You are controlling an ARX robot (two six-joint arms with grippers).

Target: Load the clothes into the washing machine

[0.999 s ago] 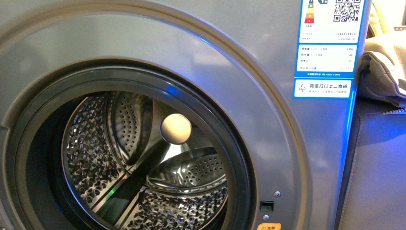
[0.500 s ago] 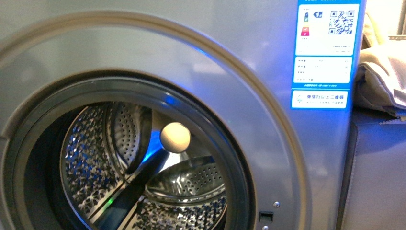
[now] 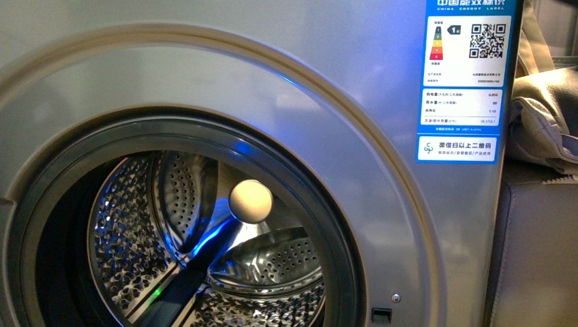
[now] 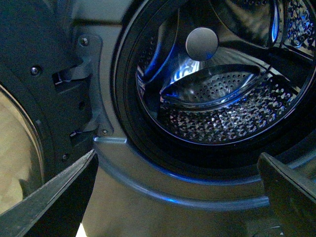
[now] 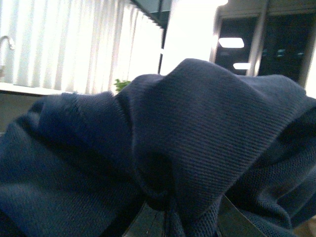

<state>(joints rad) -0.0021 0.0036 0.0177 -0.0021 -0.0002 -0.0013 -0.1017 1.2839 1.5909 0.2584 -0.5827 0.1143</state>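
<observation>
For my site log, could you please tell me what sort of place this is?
Probably a home laundry corner: a front-loading washing machine with an energy label, beige cloth heaped beside it.

The left gripper (image 4: 177,153) has two flat, wedge-shaped fingers (image 4: 59,197), dark grey with lighter edges.

Washing machine (image 3: 327,75): directly ahead, filling the front view.
Porthole (image 3: 204,133): lower left of the front panel. The door (image 4: 29,98) stands open on the hinge (image 4: 91,84) beside the rim.
Drum (image 3: 129,225): inside, behind the porthole, with a round disc (image 3: 251,201) at its rear centre.
Label (image 3: 465,75): upper right of the panel.
Folded cloth (image 3: 542,119): right of the machine.
Left gripper (image 4: 173,197): before the porthole's lower rim, fingers parted.
Clothes (image 5: 207,128): bunched over the right gripper (image 5: 190,222), pinched between its fingers.
</observation>
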